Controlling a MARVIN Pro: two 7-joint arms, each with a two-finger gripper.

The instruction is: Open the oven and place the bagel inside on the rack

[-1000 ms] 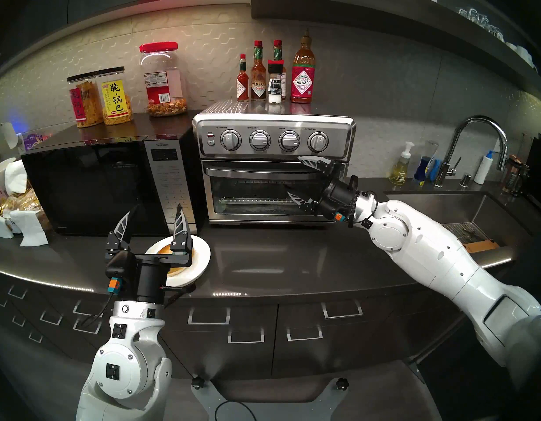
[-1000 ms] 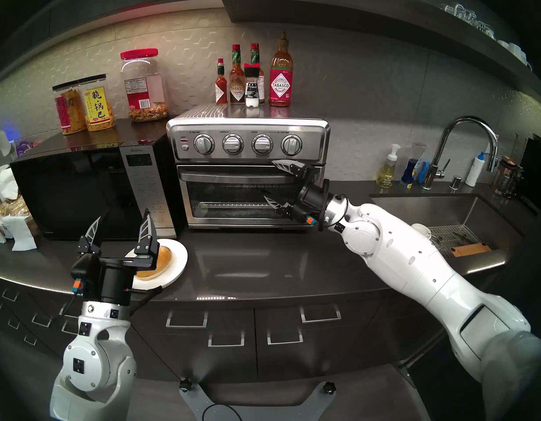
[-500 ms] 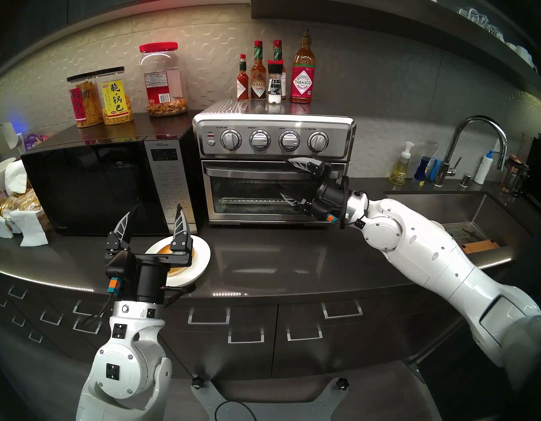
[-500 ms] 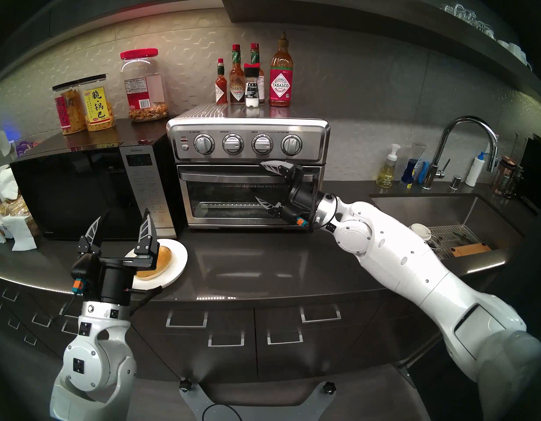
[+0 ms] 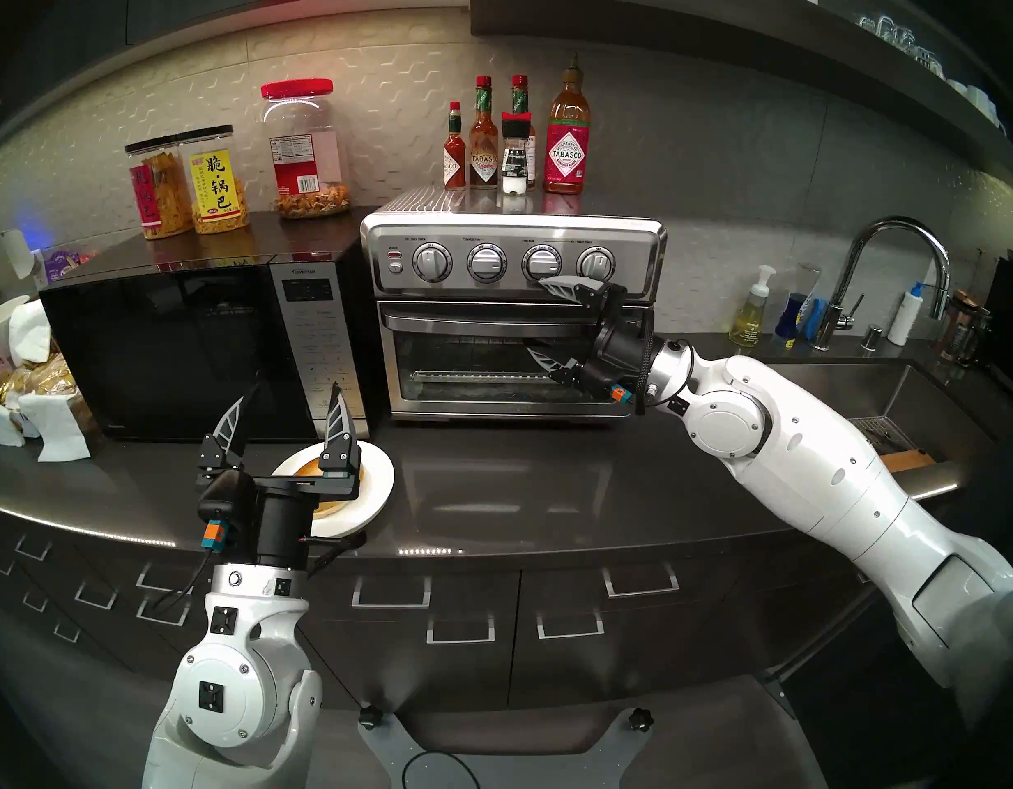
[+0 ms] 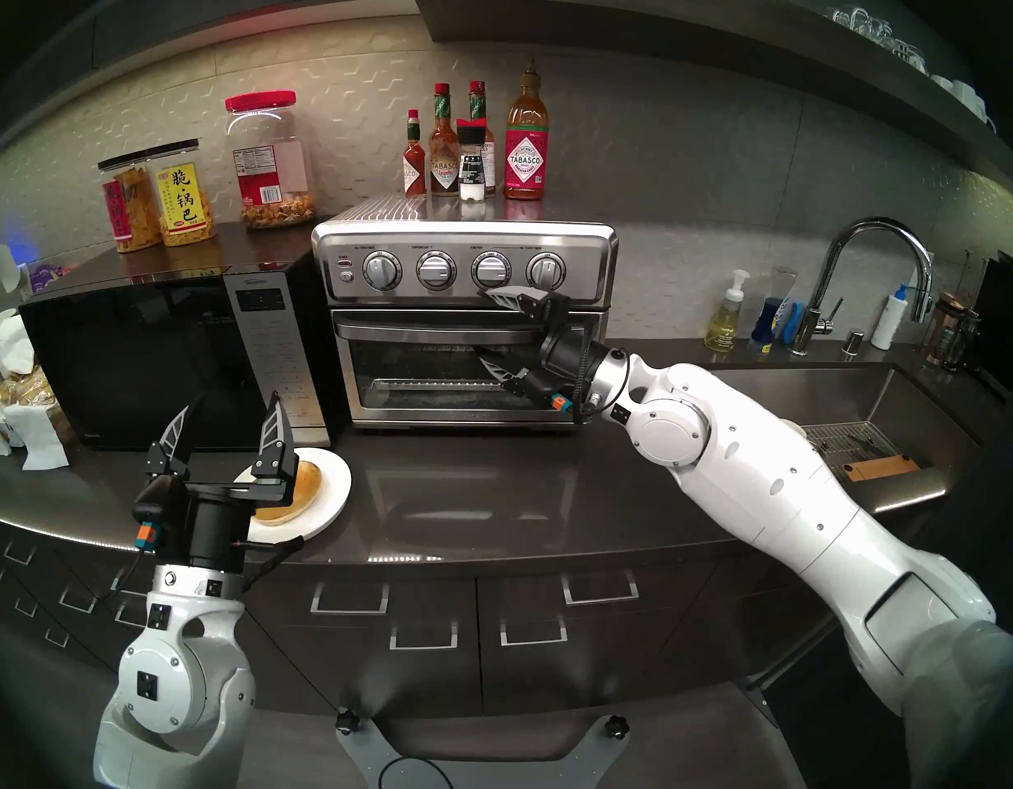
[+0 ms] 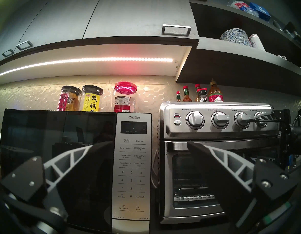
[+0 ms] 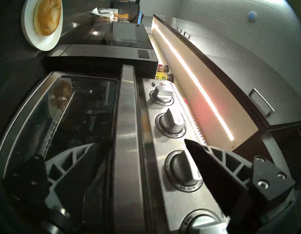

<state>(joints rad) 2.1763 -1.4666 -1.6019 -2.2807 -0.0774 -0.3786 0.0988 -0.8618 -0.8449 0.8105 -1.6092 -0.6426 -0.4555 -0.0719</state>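
1. Left pincer (image 5: pixel 285 412) gapes empty above the bagel (image 6: pixel 291 489), on its plate (image 6: pixel 336 486) at the counter's (image 5: pixel 493 486) front edge; looks soft, so grip gently across its sides.
2. Farther back, right pincer (image 5: pixel 541 318) spread wide, straddling the shut oven's (image 5: pixel 513 315) stiff bar handle (image 5: pixel 464 317): grab there.

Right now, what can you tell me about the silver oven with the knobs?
The oven is a boxy, shiny steel one standing on the dark counter, right beside the black microwave. Four round knobs run across its top panel. Its glass door is shut, with a bar handle along the top. Sauce bottles stand on its roof. The right tool is open around the handle.
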